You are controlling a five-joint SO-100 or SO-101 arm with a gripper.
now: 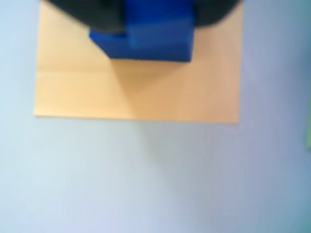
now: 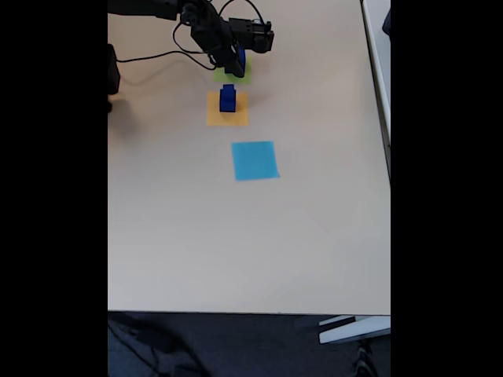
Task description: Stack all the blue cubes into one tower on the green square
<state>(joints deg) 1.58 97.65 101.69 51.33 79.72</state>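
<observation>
Showing blue cubes point(image 2: 228, 97) sitting stacked on the orange square point(image 2: 227, 118), another over the green square point(image 2: 233, 76) at the gripper point(image 2: 236, 64), opening impossible to judge; stacking looking partly done

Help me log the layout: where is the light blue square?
In the fixed view, the light blue square lies flat on the table just below the orange square, which carries stacked blue cubes.

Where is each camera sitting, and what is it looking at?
Wrist view: rides on the arm, looks down at blue cubes on the orange square; a dark, blurry bit of the arm shows at the top.
Fixed view: high above, looks down on the table, arm and claw.
Shared: orange square, blue cubes.
</observation>
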